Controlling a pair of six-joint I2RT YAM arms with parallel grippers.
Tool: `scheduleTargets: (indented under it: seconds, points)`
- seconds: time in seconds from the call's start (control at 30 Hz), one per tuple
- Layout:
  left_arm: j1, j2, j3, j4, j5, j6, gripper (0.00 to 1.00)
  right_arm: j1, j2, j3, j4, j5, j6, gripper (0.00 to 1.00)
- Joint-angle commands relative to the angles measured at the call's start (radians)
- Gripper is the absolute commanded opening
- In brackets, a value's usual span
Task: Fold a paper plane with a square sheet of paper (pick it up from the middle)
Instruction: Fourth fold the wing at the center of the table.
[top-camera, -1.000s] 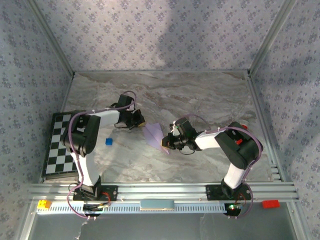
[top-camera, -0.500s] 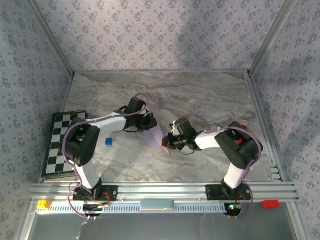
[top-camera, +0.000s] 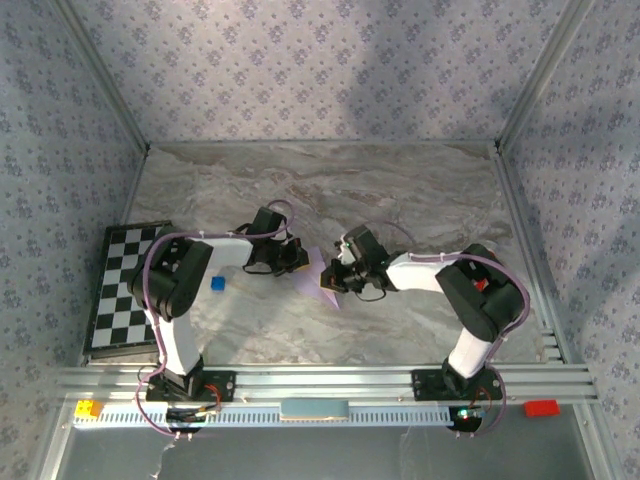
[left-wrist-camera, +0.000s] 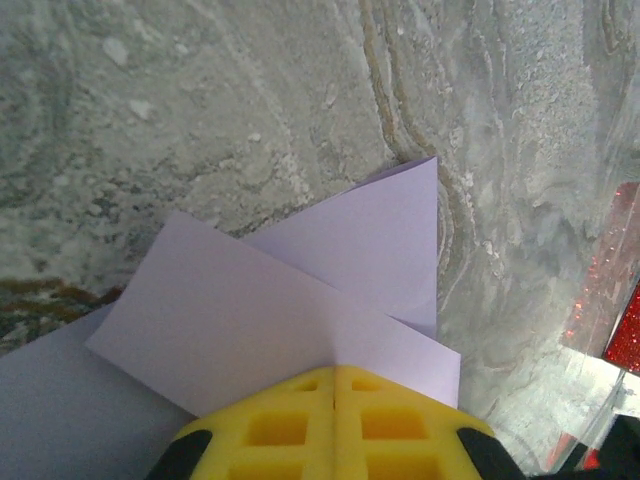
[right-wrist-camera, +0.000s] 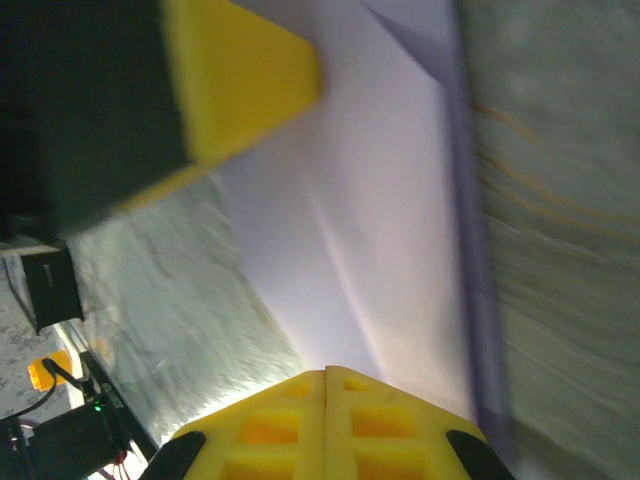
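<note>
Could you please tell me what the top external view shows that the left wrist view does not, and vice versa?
The top external view takes in the left gripper and right gripper, both at the lilac paper, plus the chequered board and blue cube. The left wrist view reveals the paper's overlapping folded flaps and closed yellow pads up close. Both share the paper on the marble table.

top: soft even overhead light, grey shadow band on back wall (top-camera: 365, 80) | left wrist: bright, table (left-wrist-camera: 200, 100) sharp, near jaws soft | right wrist: streaked blur right, dark top-left corner
</note>
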Motion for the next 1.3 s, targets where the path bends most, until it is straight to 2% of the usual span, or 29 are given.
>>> scheduleTargets:
  seconds: [0.0,0.17,0.33,0.8,1.1,1.27]
  points:
    - [0.009,0.020,-0.028,-0.021,-0.030,0.005,0.00,0.007,0.056,0.082,-0.085,0.005,-0.041,0.00]
    - [0.010,0.013,-0.023,-0.027,-0.033,0.008,0.00,0.005,0.181,0.147,-0.089,-0.008,-0.044,0.00]
    - [0.019,0.008,-0.028,-0.030,-0.034,0.008,0.00,0.005,0.181,0.078,-0.037,0.001,-0.016,0.00]
    - [0.039,0.017,-0.045,-0.041,-0.036,0.022,0.00,0.011,-0.021,-0.185,0.060,0.009,0.007,0.04]
    - [0.039,0.017,-0.039,-0.052,-0.036,0.024,0.00,-0.002,-0.160,-0.327,-0.005,0.009,-0.044,0.06]
    - [0.040,0.012,-0.040,-0.044,-0.030,0.019,0.00,-0.020,-0.244,-0.322,-0.036,-0.004,-0.050,0.07]
